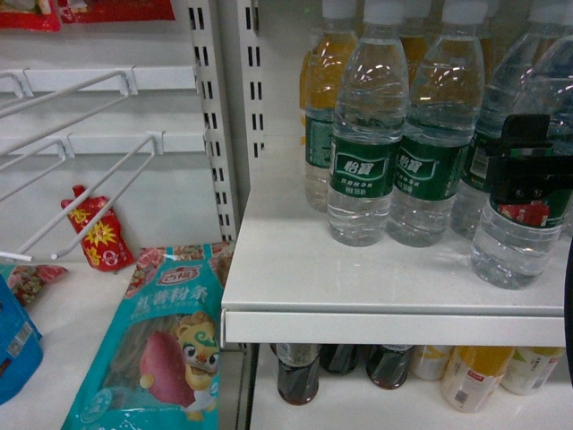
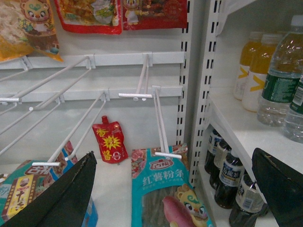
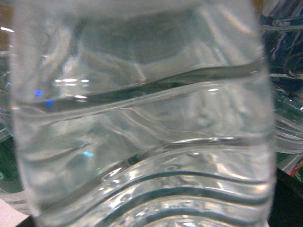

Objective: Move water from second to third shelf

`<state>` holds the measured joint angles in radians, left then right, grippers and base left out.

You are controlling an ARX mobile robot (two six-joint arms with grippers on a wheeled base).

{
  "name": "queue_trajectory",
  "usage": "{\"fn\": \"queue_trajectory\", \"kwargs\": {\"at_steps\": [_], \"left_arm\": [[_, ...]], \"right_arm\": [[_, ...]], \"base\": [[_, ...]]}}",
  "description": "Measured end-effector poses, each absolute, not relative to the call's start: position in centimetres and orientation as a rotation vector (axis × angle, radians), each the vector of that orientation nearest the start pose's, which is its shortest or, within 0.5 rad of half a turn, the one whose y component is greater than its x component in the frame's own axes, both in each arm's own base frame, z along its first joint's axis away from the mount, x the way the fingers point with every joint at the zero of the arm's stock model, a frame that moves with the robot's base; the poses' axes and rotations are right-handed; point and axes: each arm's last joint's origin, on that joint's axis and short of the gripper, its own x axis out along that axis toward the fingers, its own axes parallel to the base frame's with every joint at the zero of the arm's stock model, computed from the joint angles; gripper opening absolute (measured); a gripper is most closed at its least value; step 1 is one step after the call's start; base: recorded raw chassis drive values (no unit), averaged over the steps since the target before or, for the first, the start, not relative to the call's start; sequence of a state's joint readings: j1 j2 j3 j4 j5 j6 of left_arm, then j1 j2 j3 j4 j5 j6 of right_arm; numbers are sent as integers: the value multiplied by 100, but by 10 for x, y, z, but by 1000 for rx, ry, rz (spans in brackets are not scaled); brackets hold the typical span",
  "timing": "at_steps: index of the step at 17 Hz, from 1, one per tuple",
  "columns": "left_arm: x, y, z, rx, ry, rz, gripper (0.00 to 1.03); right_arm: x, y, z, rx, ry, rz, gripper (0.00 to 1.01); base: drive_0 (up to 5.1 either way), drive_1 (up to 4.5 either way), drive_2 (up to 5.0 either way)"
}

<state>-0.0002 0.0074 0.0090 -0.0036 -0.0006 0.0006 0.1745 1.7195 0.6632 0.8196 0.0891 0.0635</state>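
Observation:
Several green-labelled water bottles (image 1: 363, 134) stand on the white shelf (image 1: 295, 260) in the head view. The rightmost front water bottle (image 1: 513, 246) stands near the shelf's front edge, and my right gripper (image 1: 524, 170) is open at it at label height. That bottle's clear ribbed body (image 3: 142, 118) fills the right wrist view, with a dark finger (image 3: 289, 198) showing at its right edge. In the left wrist view my left gripper (image 2: 174, 155) hangs open over the snack bay with nothing between its fingers. It does not show in the head view.
Orange drink bottles (image 1: 327, 63) stand behind the water. On the shelf below are dark cola bottles (image 1: 298, 372) and yellow drinks (image 1: 470, 376). Left of the slotted upright (image 1: 215, 116) are white peg hooks (image 1: 89, 197), a teal noodle packet (image 1: 170, 349) and a red sauce pouch (image 1: 94, 233).

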Motion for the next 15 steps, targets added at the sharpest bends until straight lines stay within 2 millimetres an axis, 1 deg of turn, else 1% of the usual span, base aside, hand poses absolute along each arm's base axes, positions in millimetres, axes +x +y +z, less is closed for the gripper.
{"fn": "queue_trajectory", "kwargs": {"at_steps": [1, 2, 3, 10, 12, 15], "left_arm": [[98, 0, 166, 1, 2, 0, 98], [98, 0, 166, 1, 2, 0, 98], [98, 0, 166, 1, 2, 0, 98], [98, 0, 166, 1, 2, 0, 98], [98, 0, 166, 1, 2, 0, 98], [98, 0, 166, 1, 2, 0, 98]], "right_arm": [[321, 54, 158, 33, 235, 77, 97], [321, 54, 158, 39, 236, 76, 99], [321, 54, 158, 40, 236, 76, 98], [320, 50, 161, 51, 237, 75, 98], [312, 49, 164, 53, 240, 83, 98], [304, 48, 164, 54, 254, 97, 98]], "base": [[0, 0, 0], [0, 0, 0], [0, 0, 0], [0, 0, 0], [0, 0, 0], [0, 0, 0]]}}
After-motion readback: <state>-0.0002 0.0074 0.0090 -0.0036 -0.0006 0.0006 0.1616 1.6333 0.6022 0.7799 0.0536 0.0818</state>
